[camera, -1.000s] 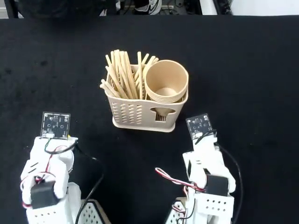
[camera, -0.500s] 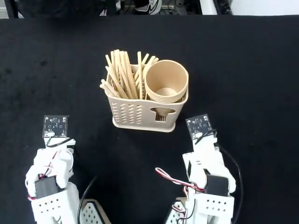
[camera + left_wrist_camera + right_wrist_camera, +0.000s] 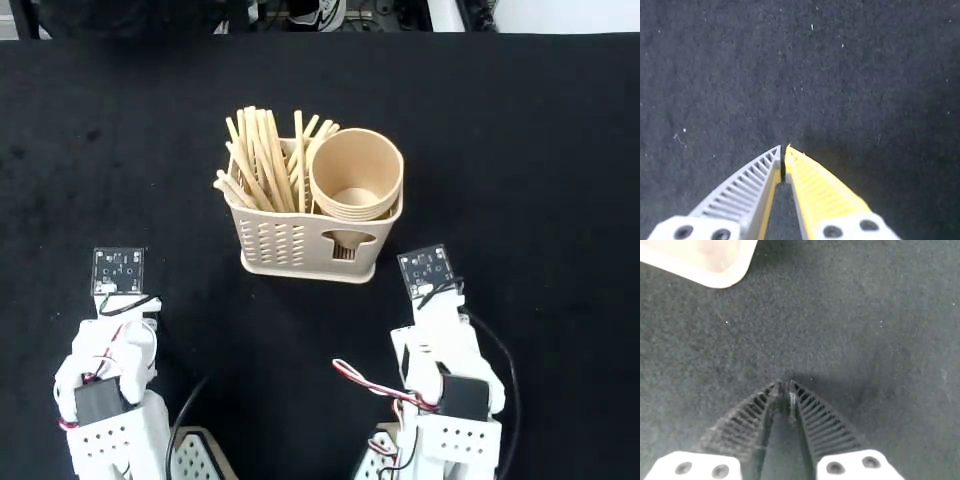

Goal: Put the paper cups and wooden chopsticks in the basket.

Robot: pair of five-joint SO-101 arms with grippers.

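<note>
With the left gripper (image 3: 784, 150) and right gripper (image 3: 785, 386) closed empty, bumping the basket (image 3: 300, 245) could spill the perhaps loosely leaning chopsticks (image 3: 262, 160).

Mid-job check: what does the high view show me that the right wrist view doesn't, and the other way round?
High view, not the right wrist view: the wooden chopsticks and the stacked paper cups, both standing inside the basket, chopsticks in one side and cups in the other. Right wrist view, not the high view: the right claw, its tips shut together with nothing between them, over the cloth. Both: the black table cover and the basket, which the wrist view catches as just one corner.
</note>
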